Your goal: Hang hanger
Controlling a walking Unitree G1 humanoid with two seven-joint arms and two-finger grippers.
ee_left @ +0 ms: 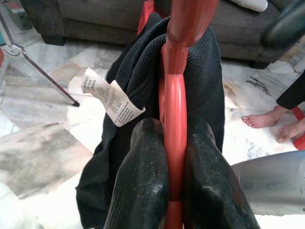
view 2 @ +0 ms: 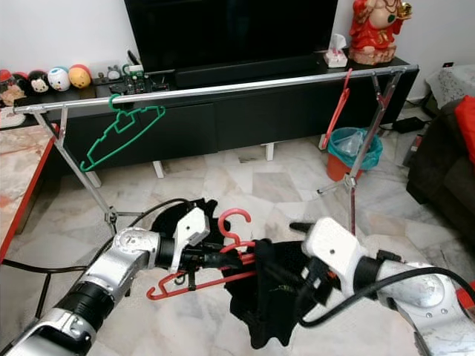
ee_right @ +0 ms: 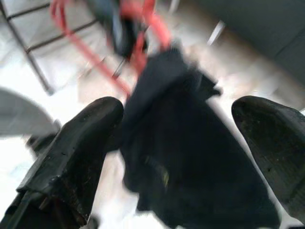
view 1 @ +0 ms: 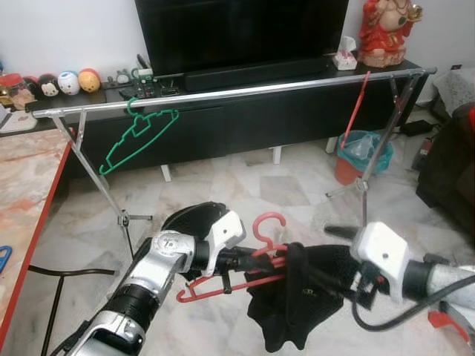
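Left wrist view: left end effector (ee_left: 175,191) clamped on the bar of the red hanger (ee_left: 177,95), both fingers (ee_left: 143,176) pressed flat against it. Black garment (ee_left: 143,90) draped over the hanger just beyond the grip, white care label (ee_left: 112,100) hanging free.

Head views: red hanger (view 1: 245,274) held low in front of the robot, well below and apart from the silver rail (view 1: 245,90). Hook (view 1: 269,222) points up, free of cloth, so it looks ready to catch the rail. Grip sits on the upper bar beside the neck, probably to keep the hook clear and the load balanced.

Right end effector (ee_right: 186,143) spread wide, one finger (ee_right: 81,143) either side of the hanging black garment (ee_right: 190,157), not closed on it. Picture is blurred. Judged: it is placed to steady or straighten the cloth so it does not slide off in the lift.

Rail runs across in front of the TV cabinet (view 1: 223,126). A green hanger (view 1: 137,137) hangs near its left end, another red hanger (view 1: 355,107) near the right end. Open stretch of rail between them looks the likely target.

Person's bare feet (ee_left: 267,124) on the marble floor (view 1: 245,178) in the left wrist view. Teal bin (view 1: 362,152) by the right rack leg.

Risk: garment slipping as the hanger tilts upward
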